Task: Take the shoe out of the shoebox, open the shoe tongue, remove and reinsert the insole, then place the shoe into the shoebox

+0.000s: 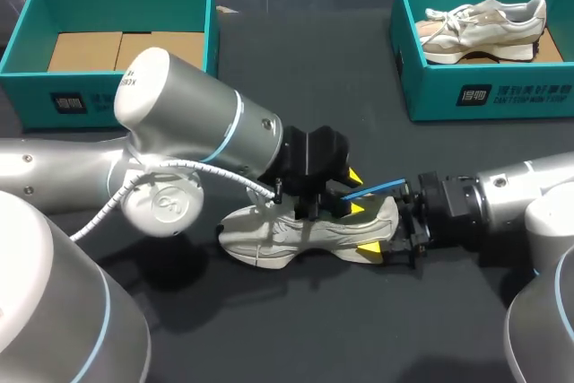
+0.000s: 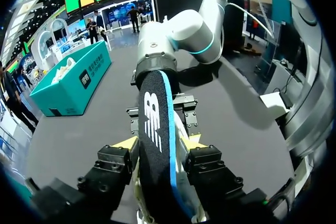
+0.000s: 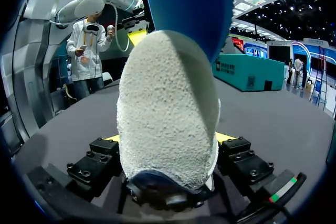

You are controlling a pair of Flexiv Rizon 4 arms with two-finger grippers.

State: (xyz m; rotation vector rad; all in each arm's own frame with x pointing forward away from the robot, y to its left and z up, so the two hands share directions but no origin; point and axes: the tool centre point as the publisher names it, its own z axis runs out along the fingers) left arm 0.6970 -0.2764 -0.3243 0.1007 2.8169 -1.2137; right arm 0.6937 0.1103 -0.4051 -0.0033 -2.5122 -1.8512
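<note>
Insole in left claw over shoe, right claw on heel

Shoe [image 1: 300, 232] sits on the dark table [image 1: 296, 87] near the middle, well apart from both boxes. Its toe points toward the left arm's side and its heel toward the right arm [image 1: 502, 199]. Cannot tell whether the sole lies flat.

Right gripper [image 1: 384, 229]: the fingers stand wide apart, one on each side of the heel and pressed to it, so the heel is clamped. In the right wrist view the rough cream heel fills the space between the fingers and blocks most of what lies ahead.

Left gripper [image 1: 357, 193] hangs over the shoe's opening, with its fingers drawn in close on the insole [image 1: 377, 188]. The insole is dark on its face with a blue edge. It stands on edge between the yellow tips, and its free end reaches out over the heel toward the right arm. The black gripper body hides the tongue and the opening from the head camera.

Left arm [image 1: 193, 123] is bulky and covers the table between the shoe and the left shoebox [image 1: 22, 33].

The left shoebox is teal, at the far left, and only cardboard [image 1: 85, 49] shows inside. The right shoebox [image 1: 408, 69] is teal, at the far right, and holds a second shoe [image 1: 484, 29] sitting upright.
</note>
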